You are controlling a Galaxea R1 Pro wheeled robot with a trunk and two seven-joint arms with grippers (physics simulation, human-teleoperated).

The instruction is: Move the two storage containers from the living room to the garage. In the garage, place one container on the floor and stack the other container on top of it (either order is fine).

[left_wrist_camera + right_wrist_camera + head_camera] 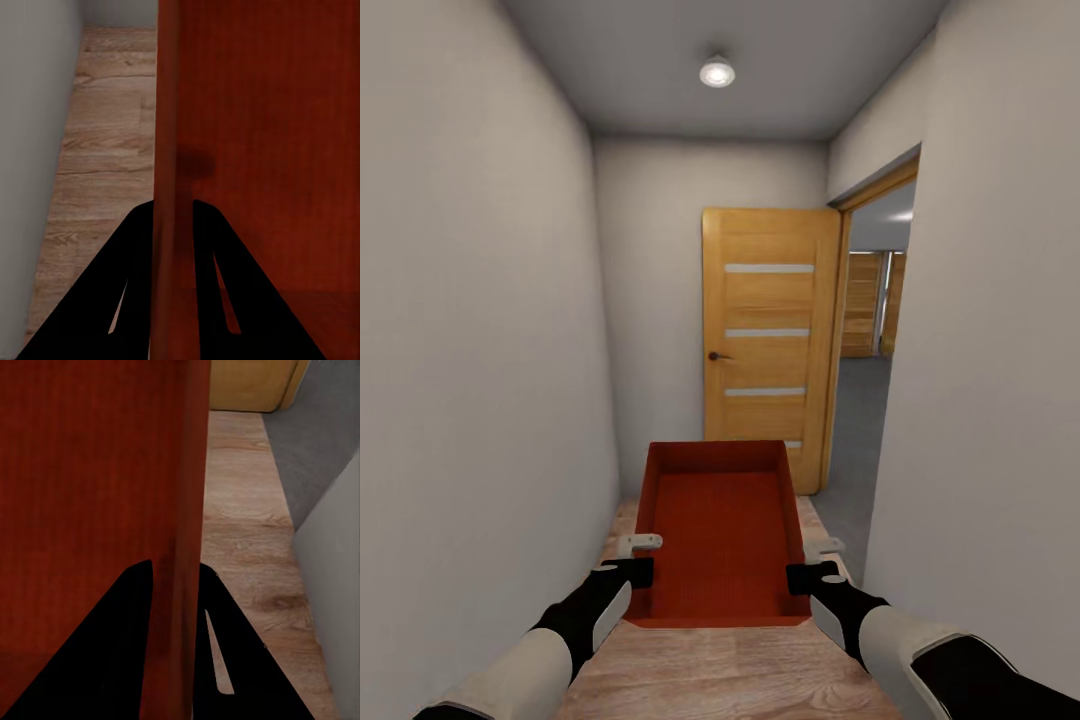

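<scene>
Hallway fills the head view: bare grey walls close on both sides, a ceiling lamp (717, 71) at upper centre, and a wooden door (770, 340) standing open at centre right. Beyond the doorway (870, 380) at right, dark grey floor (860, 420) shows, likely the garage. At lower centre one storage container (720, 535) is carried level above the light plank floor (710, 670), open side up. The left gripper (628, 560) pinches its left wall and the right gripper (815, 565) its right wall; holding opposite walls probably keeps the bin from tipping or swinging while the base rolls.

In the left wrist view, the left gripper (175, 225) has its dark fingers (131, 277) closed on either side of the container's thin red wall (169, 150), which runs up the centre of the frame. Wood planks (105, 150) lie at left, and a strip of grey wall (34, 135) at far left.

In the right wrist view, the right gripper (176, 585) likewise clamps the container's wall (187, 472) between narrow jaws. Planks (247, 547) fill the right side; at upper right the wood meets grey concrete (315, 457), with the door's foot (247, 382) at the top.
</scene>
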